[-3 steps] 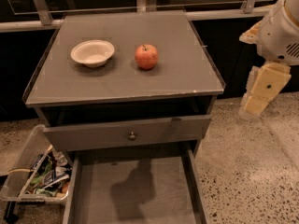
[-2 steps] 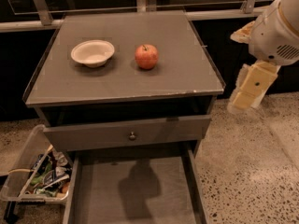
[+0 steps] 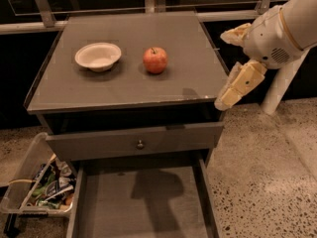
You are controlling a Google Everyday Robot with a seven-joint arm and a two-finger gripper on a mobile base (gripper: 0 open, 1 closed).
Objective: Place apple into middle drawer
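Note:
The apple (image 3: 155, 60) is small, red with yellowish patches, and sits on the grey cabinet top (image 3: 124, 86), right of centre. The middle drawer (image 3: 148, 205) is pulled out wide below, and its flat grey floor is bare, with the arm's shadow on it. My gripper (image 3: 224, 101) hangs at the cabinet's right front corner, pointing down and to the left, well above the top's edge. It is to the right of the apple and apart from it, and it holds nothing that I can see.
A white bowl (image 3: 98, 56) stands on the top, left of the apple. A grey drawer front with a round knob (image 3: 140, 144) sits slightly open above the pulled-out drawer. A clear bin of packets (image 3: 37, 190) is on the floor at the left. A metal rail (image 3: 29, 28) runs behind.
My gripper and arm have moved left, from out beside the cabinet to its right front corner. The apple, bowl and drawers have not moved.

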